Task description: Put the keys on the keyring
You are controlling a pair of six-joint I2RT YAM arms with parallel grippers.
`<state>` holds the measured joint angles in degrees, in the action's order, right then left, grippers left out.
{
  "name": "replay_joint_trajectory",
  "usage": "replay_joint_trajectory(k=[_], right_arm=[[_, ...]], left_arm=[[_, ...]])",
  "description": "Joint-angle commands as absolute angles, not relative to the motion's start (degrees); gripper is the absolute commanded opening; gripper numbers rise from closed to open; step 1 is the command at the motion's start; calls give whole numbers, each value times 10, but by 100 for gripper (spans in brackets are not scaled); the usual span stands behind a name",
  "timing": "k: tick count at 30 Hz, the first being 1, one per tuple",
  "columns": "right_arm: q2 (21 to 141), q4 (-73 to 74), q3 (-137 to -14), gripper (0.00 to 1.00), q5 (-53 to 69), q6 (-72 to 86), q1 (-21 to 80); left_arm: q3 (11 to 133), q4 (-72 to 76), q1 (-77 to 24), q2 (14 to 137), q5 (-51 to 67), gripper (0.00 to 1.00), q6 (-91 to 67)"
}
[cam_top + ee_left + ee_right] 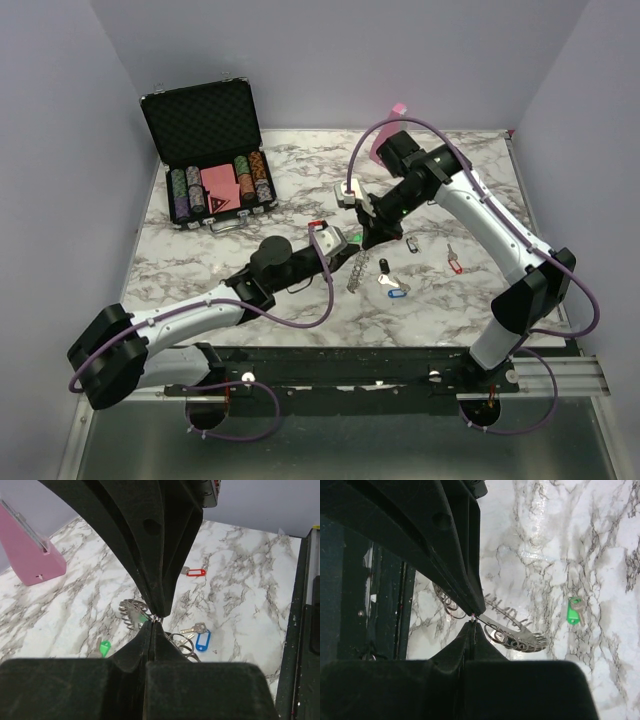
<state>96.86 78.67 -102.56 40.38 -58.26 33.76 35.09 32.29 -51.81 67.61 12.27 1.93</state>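
Keyring (515, 632) is caught at its rim by both tools. Right gripper (471, 617) has its fingers pressed fully together, with a thin loop of the ring coming out right at the tips. The toothed grey band fans out from there, off the marble table (200, 260). Left gripper (154, 619) is also fully closed. A glint of wire sits at its tip, and the keyring shows on both sides of its fingers, so it appears to pinch the rim too. From the top view the two grippers meet near the table centre, and the ring (357, 270) shows edge-on like a coil just in front of them. Keys all lie loose on the table, none on the ring. Green key (575, 611) lies near the ring. Blue key (201, 640) lies just beside the ring on its near side. Black key (383, 265) lies just right of the ring. Red key (195, 572) lies further out to the right. Pink wedge block (30, 555) stands at the back of the table. Open black case (210, 150) with poker chips sits at the far left, well apart.
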Motion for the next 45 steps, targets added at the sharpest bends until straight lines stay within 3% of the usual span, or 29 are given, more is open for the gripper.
replay_joint_trajectory(k=[1,7,13,18,33,45], right_arm=[[954,782,-1010,1,444,-570,341],[947,762,-998,8,460,-557,341],[949,755,-984,30,501,-556,340],[942,734,-962,34,544,-554,324],[940,645,-897,34,662,-578,299],[940,648,-884,20,703,-580,300]], left_arm=[[322,380,-510,645,134,0,-42],[278,451,-496,627,154,0,-99],[247,504,-491,617,145,0,-127],[218,547,-490,601,129,0,-131],[170,681,-490,620,125,0,-152],[173,679,-490,625,115,0,-152]])
